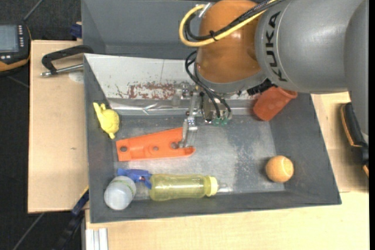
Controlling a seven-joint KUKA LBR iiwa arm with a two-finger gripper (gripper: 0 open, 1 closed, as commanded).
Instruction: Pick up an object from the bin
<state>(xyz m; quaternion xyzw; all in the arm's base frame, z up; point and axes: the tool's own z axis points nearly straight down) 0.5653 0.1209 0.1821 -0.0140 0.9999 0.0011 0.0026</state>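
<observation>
My gripper (190, 133) hangs under the orange wrist cover in the middle of the bin. Its tip comes down at the right end of a flat orange plastic piece (153, 147) that lies across the bin floor, left of centre. It looks to be touching the piece's upper right edge. In front of that piece lies a yellowish clear bottle (179, 187) on its side, with a separate whitish round object at its left end. A small blue piece (134, 175) sits just above the round object.
A yellow toy figure (107, 120) lies against the left wall. An orange ball (279, 169) rests at the front right. A red-orange cup (273, 102) sits at the back right, partly under the arm. The arm covers the bin's back middle.
</observation>
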